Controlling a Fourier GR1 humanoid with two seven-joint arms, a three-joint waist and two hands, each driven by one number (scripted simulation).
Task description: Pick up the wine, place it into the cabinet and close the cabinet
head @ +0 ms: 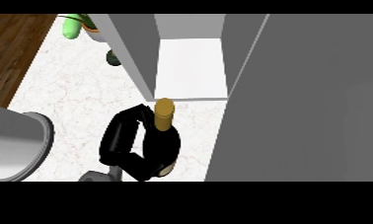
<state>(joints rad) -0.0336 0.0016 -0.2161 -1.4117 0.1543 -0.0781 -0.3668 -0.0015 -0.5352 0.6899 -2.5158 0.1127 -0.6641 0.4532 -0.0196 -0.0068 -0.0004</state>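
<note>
Glass by the look of it, so likely heavy for its size, rigid, smooth enough to slip and easily cracked against the cabinet edge; best taken round the wide body, low down, never by the narrow neck. Dark, almost black wine bottle with a gold-capped neck, the cap leaning toward the cabinet opening. Held just in front of that opening, a little outside its white shelf, above the pale marble surface. Black hand curled round the bottle's body, fingers wrapping its side on the far side from the open door, so closed on the bottle and not spread. Only one hand showing, coming in from the lower edge; which arm it belongs to hard to settle, taken here as the left, the other nowhere in sight. Tall grey cabinet door swung open beside the bottle. Green potted plant behind the cabinet's side panel. Grey rounded rim well away from the cabinet, on the hand's side
</note>
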